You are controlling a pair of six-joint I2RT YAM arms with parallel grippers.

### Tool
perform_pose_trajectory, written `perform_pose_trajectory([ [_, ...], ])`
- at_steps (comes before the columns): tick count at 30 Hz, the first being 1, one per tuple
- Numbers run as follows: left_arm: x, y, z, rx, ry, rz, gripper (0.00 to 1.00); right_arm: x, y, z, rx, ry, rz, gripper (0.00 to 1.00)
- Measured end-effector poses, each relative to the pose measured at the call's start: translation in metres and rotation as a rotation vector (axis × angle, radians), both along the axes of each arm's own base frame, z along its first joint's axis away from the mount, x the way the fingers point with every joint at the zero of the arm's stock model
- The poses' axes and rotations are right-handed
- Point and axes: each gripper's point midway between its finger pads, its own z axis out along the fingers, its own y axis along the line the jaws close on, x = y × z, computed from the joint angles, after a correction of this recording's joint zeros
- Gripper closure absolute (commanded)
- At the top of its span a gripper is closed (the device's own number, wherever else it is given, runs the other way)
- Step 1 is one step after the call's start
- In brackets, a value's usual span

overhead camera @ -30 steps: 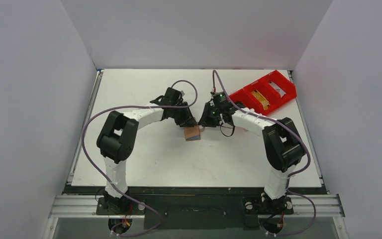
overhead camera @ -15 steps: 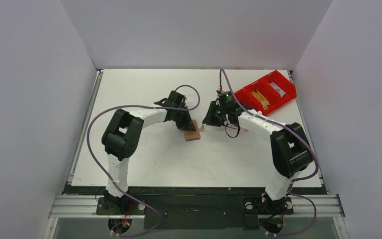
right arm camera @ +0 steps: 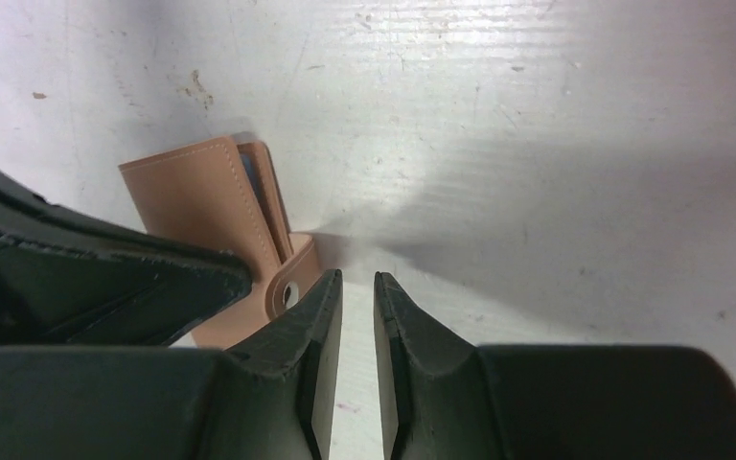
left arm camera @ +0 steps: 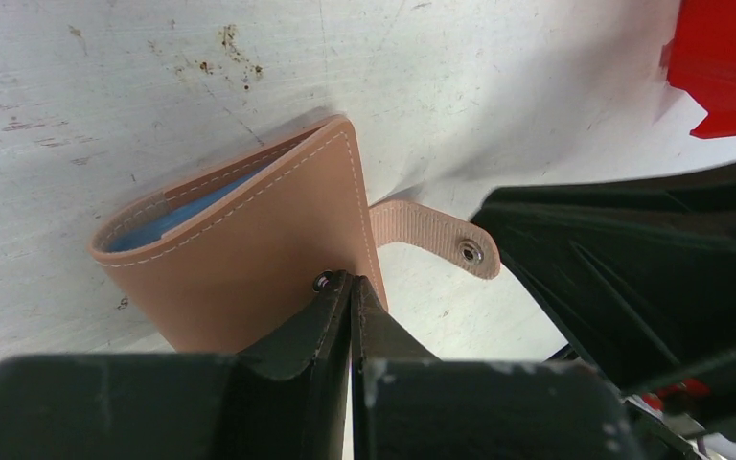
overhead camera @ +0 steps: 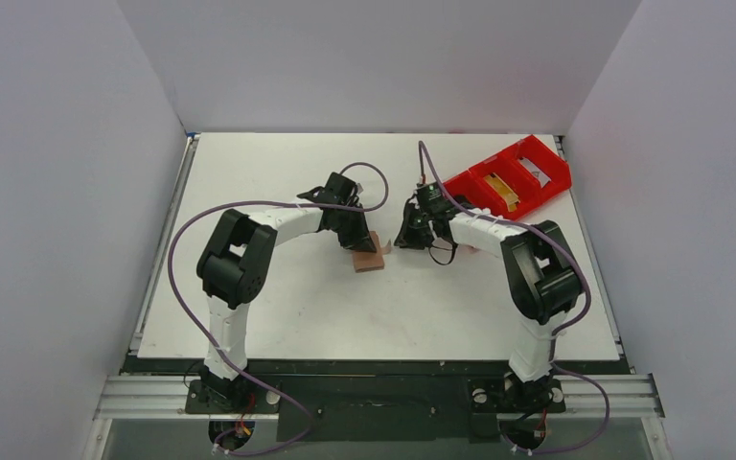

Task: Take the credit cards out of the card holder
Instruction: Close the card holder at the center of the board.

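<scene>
The tan card holder [overhead camera: 370, 260] lies folded on the white table between both grippers. In the left wrist view the card holder [left arm camera: 240, 244] shows blue between its flaps, and its snap tab [left arm camera: 436, 235] sticks out to the right. I cannot make out any separate card. My left gripper [left arm camera: 353, 280] is shut, with its tips pressed on the holder's top face beside the snap stud. My right gripper [right arm camera: 356, 278] stands just right of the tab [right arm camera: 287, 285], with its jaws a narrow gap apart and nothing between them.
A red compartment tray [overhead camera: 508, 177] with a yellow item sits at the back right, and its corner shows in the left wrist view [left arm camera: 728, 57]. The left gripper's black body [right arm camera: 86, 287] fills the lower left of the right wrist view. White walls enclose the table.
The card holder has gone from tipped up, showing its pale inner face, to lying folded flat under the left gripper. The right gripper shifted slightly right and stays by the tab.
</scene>
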Motion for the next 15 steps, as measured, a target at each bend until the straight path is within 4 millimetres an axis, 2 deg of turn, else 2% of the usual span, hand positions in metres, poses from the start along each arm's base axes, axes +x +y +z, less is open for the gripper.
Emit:
perform_pose_trajectory([
  [3,0.000,0.001,0.000,0.007,-0.002,-0.008,1.00,0.003,0.007,-0.009,-0.008,0.016,0.009,0.84],
  [10,-0.002,0.005,0.000,0.026,0.002,-0.022,1.00,0.000,0.035,-0.003,0.002,-0.004,0.068,0.84],
  [15,-0.001,0.008,0.003,0.038,0.002,-0.035,1.00,0.001,0.041,-0.006,0.001,-0.003,0.082,0.84],
])
